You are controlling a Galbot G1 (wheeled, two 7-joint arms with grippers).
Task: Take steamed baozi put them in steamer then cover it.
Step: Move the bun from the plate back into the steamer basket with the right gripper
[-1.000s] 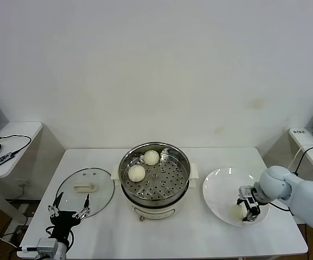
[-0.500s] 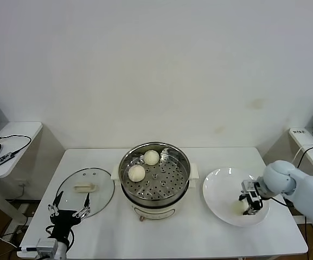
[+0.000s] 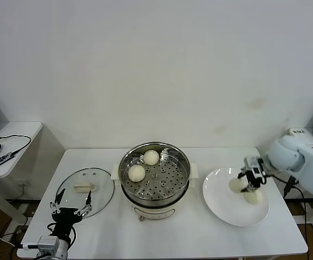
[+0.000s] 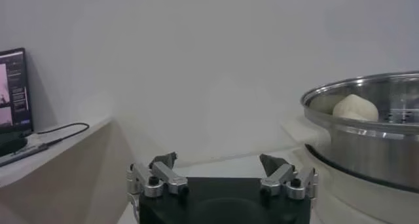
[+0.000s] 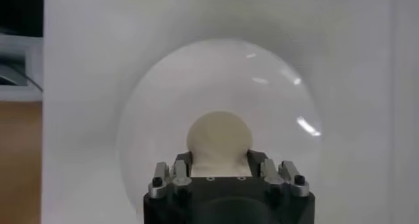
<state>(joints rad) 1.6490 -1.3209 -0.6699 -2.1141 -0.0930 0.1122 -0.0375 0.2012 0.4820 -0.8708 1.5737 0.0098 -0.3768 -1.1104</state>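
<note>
While the left gripper [image 3: 69, 210] waits with its fingers spread near the table's front edge, just beside the glass cover [image 3: 85, 192], the right gripper [image 3: 248, 183] hangs above the white plate [image 3: 221, 203], clenched on a steamed baozi [image 3: 236, 185]. That bun sits pinched between the fingers. A second bun [image 3: 254, 197] lies on the plate just below and slightly nearer me than the gripper. The steamer [image 3: 155, 181] stands well off to the gripper's left, mid-table, with two buns [image 3: 137, 173] already on its perforated tray.

The right wrist view shows what the head view hardly does: the held bun [image 5: 219, 140] bulges out past the fingertips, with the plate [image 5: 157, 107] spread beneath it. The left wrist view shows the open fingers [image 4: 163, 161] pointing past the steamer's steel rim [image 4: 366, 124].
</note>
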